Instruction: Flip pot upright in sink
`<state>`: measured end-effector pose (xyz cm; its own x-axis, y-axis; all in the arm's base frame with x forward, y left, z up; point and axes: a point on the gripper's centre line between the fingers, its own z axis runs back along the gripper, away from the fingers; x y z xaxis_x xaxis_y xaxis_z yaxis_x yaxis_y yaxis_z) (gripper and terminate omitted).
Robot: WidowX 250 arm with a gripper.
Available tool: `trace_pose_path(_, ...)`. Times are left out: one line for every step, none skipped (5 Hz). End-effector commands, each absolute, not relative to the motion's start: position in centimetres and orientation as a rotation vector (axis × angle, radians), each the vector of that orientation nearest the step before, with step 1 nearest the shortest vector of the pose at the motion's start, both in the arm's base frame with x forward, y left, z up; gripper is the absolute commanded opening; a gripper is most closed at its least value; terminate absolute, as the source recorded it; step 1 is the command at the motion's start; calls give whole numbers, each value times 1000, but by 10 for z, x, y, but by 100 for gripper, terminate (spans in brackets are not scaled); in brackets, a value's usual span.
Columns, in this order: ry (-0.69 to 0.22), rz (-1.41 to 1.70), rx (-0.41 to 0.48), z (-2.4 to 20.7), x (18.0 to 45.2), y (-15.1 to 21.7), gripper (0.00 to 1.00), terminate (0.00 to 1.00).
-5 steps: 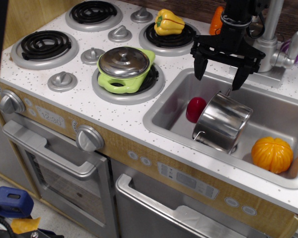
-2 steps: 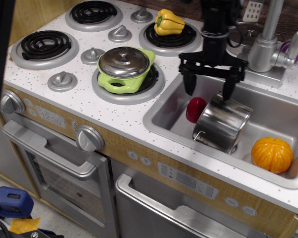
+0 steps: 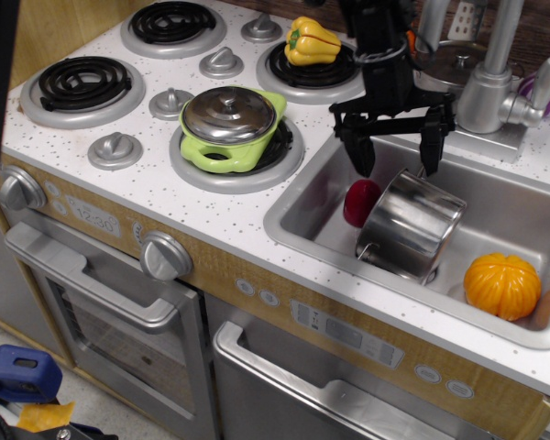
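Nearest me, the rectangular silver-grey plastic sink (image 3: 302, 225) is set into the white speckled counter (image 3: 165, 192). At its right end sits an orange ribbed pumpkin toy (image 3: 502, 285), apart from everything else. Left of it lies the shiny stainless-steel cylindrical pot (image 3: 410, 225), tipped over on the basin floor: its flat base faces right, its mouth points left, and a small wire loop handle sticks out at the lower left. A small red rounded toy (image 3: 359, 202) lies just beside the pot's left flank; I cannot tell whether they touch.

Just behind the pot hangs the black hand (image 3: 395, 158), its two fingers spread wide apart and holding nothing, the right fingertip just above the pot's upper edge, the left one over the red toy.

I judge the flip not yet begun. To do it well, I would bring the right finger onto the raised edge of the base and the other against the mirror side, clear of the red toy, clamp firmly since polished steel may slip, then rotate the mouth upward and set it down in the open middle of the basin.

Farther back stand the grey faucet (image 3: 495, 78), a lime-green pot with a steel lid (image 3: 231, 128) and a yellow pepper toy (image 3: 312, 41) on the burners.
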<state>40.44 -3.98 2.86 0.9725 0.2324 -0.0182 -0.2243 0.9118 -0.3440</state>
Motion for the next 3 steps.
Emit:
trace_pose_path(-65,264,-470,38,417,-42,100,0)
trace_pose_path(-33,290,-569,22,420,-48,100,0)
trace_pose_path(-24,330,-651,15,416,-52,100,0)
